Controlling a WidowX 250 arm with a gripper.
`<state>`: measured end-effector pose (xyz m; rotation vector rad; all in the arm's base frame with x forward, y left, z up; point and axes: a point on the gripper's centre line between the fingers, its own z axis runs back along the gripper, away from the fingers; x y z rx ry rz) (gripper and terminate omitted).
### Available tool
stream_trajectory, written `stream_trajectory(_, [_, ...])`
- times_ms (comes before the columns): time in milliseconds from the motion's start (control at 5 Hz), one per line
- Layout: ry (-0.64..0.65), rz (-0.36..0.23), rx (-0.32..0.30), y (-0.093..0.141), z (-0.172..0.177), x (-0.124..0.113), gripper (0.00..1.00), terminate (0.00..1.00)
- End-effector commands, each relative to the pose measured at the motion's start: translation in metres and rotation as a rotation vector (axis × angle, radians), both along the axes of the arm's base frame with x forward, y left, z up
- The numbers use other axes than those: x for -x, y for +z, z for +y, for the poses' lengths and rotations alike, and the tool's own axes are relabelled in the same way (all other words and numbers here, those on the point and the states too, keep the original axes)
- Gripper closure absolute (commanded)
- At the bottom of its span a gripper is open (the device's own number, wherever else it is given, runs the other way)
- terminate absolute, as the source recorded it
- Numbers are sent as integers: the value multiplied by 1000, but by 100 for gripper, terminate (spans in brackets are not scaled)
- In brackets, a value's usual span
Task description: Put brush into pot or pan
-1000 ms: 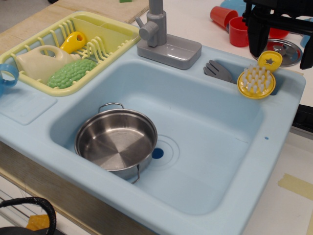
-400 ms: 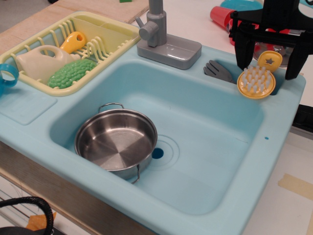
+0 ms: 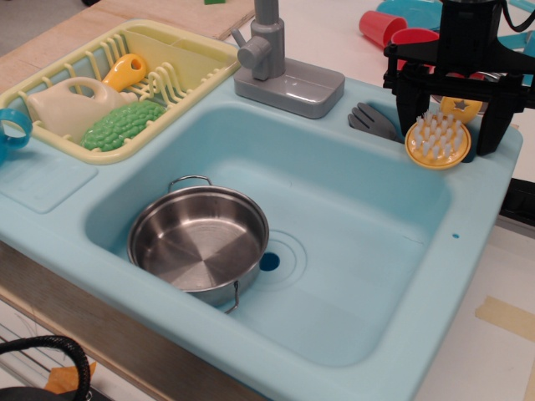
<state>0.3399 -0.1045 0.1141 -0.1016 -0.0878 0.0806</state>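
The yellow round brush (image 3: pixel 438 140) with white bristles leans in a recess at the sink's back right rim, its star handle pointing up. My black gripper (image 3: pixel 450 125) is open, its two fingers (image 3: pixel 405 109) straddling the brush on either side, low over it. The shiny steel pot (image 3: pixel 201 241) with wire loop handles sits empty at the front left of the light blue sink basin (image 3: pixel 351 276).
A grey faucet (image 3: pixel 276 58) stands at the back of the sink. A grey fork-like utensil (image 3: pixel 372 121) lies left of the brush. A yellow dish rack (image 3: pixel 196 63) at the left holds toys. Red cups (image 3: pixel 380 27) and a steel lid stand behind the gripper.
My gripper has moved down to straddle the brush. The brush and pot have not moved.
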Motion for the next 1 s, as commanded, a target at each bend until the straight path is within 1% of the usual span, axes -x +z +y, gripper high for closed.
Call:
stream_trajectory(0, [3,-38,0,15,2,2,100,0])
stream_trajectory(200, [15,-23,-22,21,1,7,100,0])
stream_trajectory(400, [64,-37,-62,37,5,23,100,0])
stream_trajectory(600, [141,-44,-99,50,18,45,100,0])
stream_trajectory(800, [192,-54,-104,48,37,62,100,0])
